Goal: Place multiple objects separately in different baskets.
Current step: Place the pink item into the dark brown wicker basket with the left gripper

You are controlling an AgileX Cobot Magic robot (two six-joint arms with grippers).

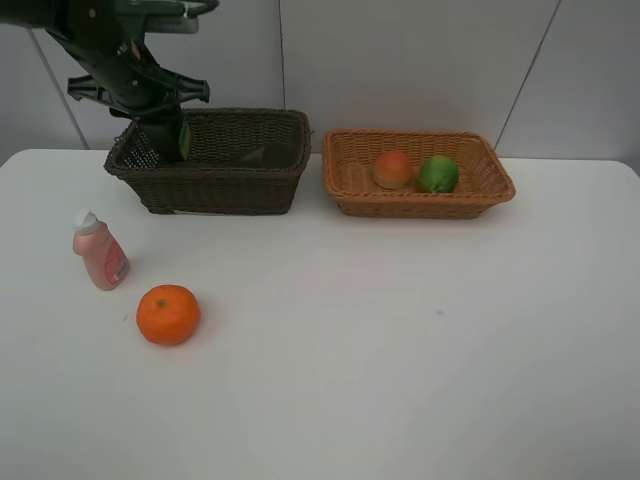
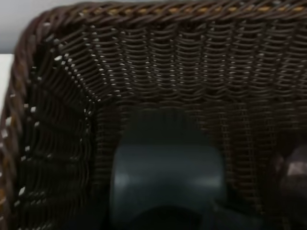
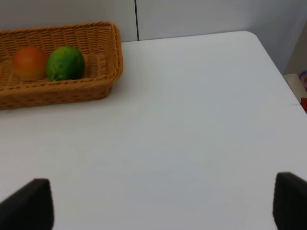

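Note:
My left gripper (image 1: 168, 140) hangs inside the left end of the dark brown basket (image 1: 215, 190), shut on the dark green bottle (image 1: 185, 140). In the left wrist view the bottle (image 2: 165, 177) fills the lower middle against the woven basket wall (image 2: 158, 72), and a purplish cup (image 2: 292, 177) lies beside it. The cup (image 1: 255, 155) rests toward the basket's right end. The light tan basket (image 1: 420, 205) holds a peach-like fruit (image 1: 393, 169) and a green lime (image 1: 437, 173). A pink bottle (image 1: 100, 252) and an orange (image 1: 168, 314) stand on the table. My right gripper (image 3: 163, 206) is open over bare table.
The white table (image 1: 400, 340) stretches wide in front of both baskets. In the right wrist view the tan basket (image 3: 57, 91) with both fruits sits far from the gripper, and the table's edge (image 3: 283, 91) runs along one side.

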